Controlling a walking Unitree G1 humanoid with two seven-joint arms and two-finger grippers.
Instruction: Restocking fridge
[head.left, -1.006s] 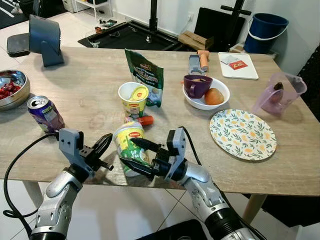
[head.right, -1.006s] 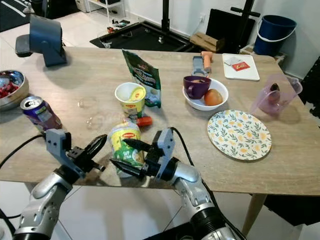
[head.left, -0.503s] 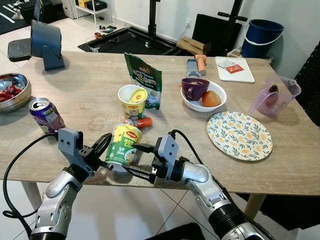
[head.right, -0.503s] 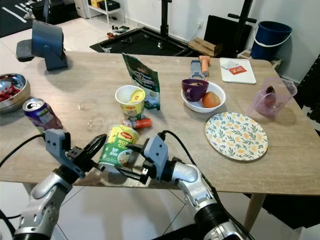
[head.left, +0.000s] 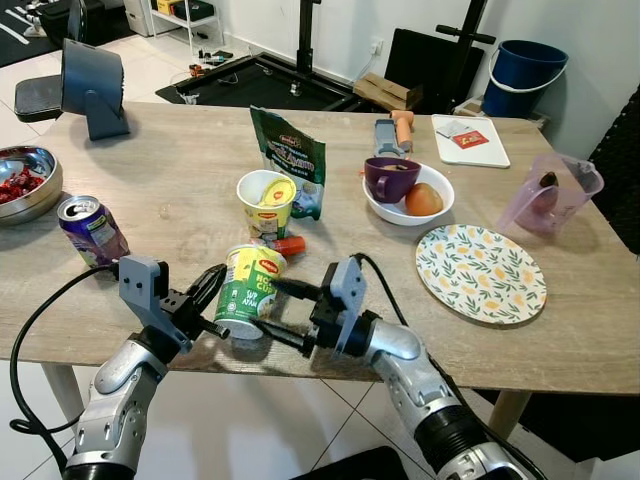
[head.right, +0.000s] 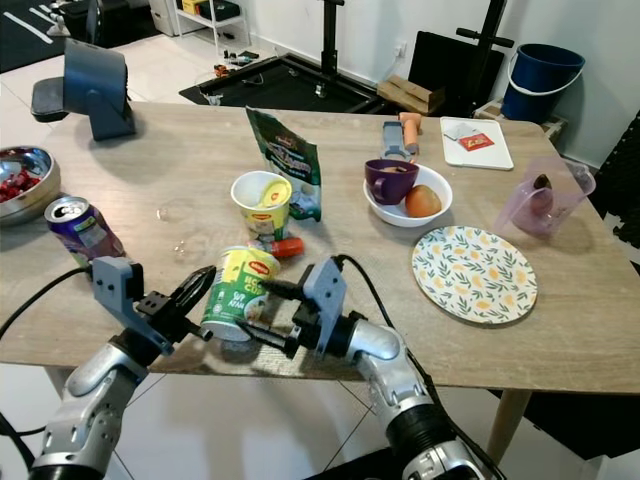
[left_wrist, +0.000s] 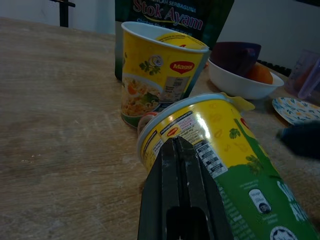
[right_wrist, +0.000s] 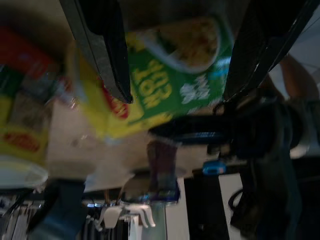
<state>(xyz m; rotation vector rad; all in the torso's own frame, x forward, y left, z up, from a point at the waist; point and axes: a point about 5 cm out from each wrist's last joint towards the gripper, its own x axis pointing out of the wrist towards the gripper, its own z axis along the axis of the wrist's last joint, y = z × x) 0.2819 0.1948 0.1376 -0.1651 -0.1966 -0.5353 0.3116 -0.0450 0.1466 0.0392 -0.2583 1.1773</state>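
- At the near table edge, a sealed noodle cup (head.left: 249, 291) is seen tilted between the two grippers, its foil lid leaning toward twelve o'clock.
- The right gripper (head.left: 279, 312) is placed at the cup's three o'clock side; its fingers are spread, one above and one below the cup's base, and a firm pinch cannot be confirmed.
- The left gripper (head.left: 212, 303) is set against the cup's nine o'clock side; in the left wrist view its fingers (left_wrist: 178, 170) are shown pressed together and laid on the cup wall.
- The step in hand is judged to be securing the cup for carrying to the fridge; the next move would call for the right fingers to be closed on the cup body and the cup righted before it is lifted.
- "Maggi" and "HOT CUP" can be read on the cup.
- Just past it, at twelve o'clock, an opened noodle cup (head.left: 265, 202) with the same Maggi badge is stood upright.
- Behind that, a green pouch (head.left: 291, 156) is stood, marked "Stok Ayam".
- At ten o'clock, a purple can (head.left: 92, 229) is stood, its label unreadable.
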